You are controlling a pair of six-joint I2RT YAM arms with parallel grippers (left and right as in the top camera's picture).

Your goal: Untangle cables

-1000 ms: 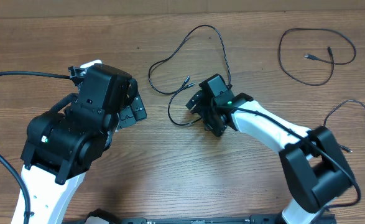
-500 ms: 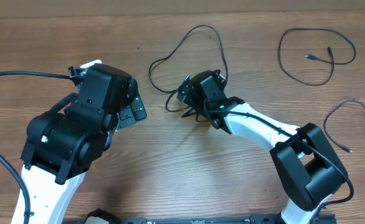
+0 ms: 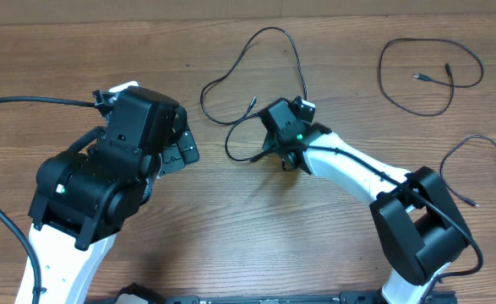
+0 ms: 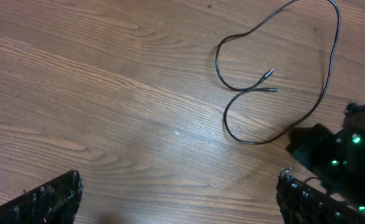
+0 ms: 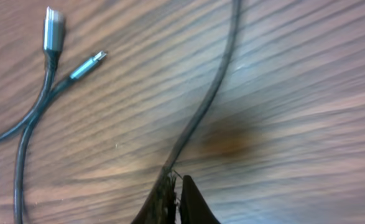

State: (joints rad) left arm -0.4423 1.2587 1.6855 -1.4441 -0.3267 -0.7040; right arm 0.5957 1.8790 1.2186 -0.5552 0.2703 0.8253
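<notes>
Left tool [image 3: 178,152] hangs over the wooden tabletop [image 3: 231,245] at the overhead view's 9 o'clock side, its ribbed fingers [image 4: 51,196] spread wide apart and holding nothing. At its 2 o'clock the middle cable [image 3: 256,49] sprawls in an open loop, thin and black, both metal plug ends [image 4: 270,73] lying near each other inside the loop, untangled from anything else. Right tool [image 3: 275,154] sits low at the loop's 5 o'clock edge, its fingertips [image 5: 188,202] pressed together and clamped on a strand of the middle cable, which runs away toward 12 o'clock in the wrist view. Well apart, at the overhead view's 2 o'clock corner, the second cable [image 3: 433,40] rests in its own ring, and the third cable [image 3: 471,138] curls at the 3 o'clock edge
</notes>
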